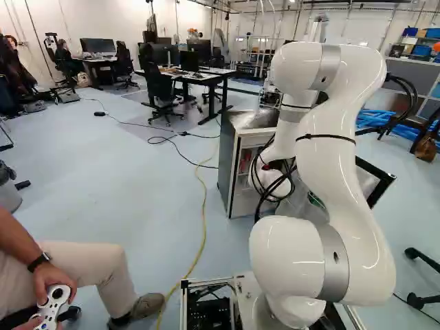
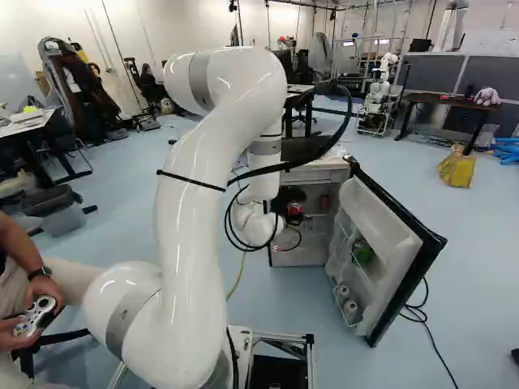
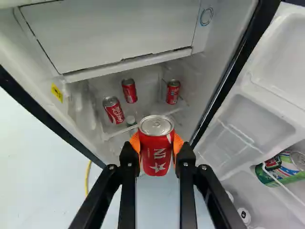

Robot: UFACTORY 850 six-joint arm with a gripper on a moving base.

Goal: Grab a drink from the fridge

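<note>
In the right base view my gripper (image 2: 284, 220) is mostly hidden beyond the white wrist, at the front of the open fridge (image 2: 318, 168). The wrist view shows the gripper (image 3: 156, 149) shut on a red can (image 3: 156, 160), an orange pad against either side. The can is upright, its silver top showing. Inside the fridge (image 3: 109, 28), beyond the held can, stand three more red cans (image 3: 114, 110), (image 3: 129, 90), (image 3: 173, 92). A bottle cap shows just behind the held can. The door holds a green can (image 3: 285, 168) in its rack.
The fridge door (image 2: 393, 243) stands wide open beside the gripper, with pale cans (image 2: 349, 308) low in its rack. A yellow cable (image 1: 203, 220) crosses the floor. Close left of the base, a seated person (image 1: 82, 271) holds a controller. Another robot (image 2: 379, 97) stands farther back.
</note>
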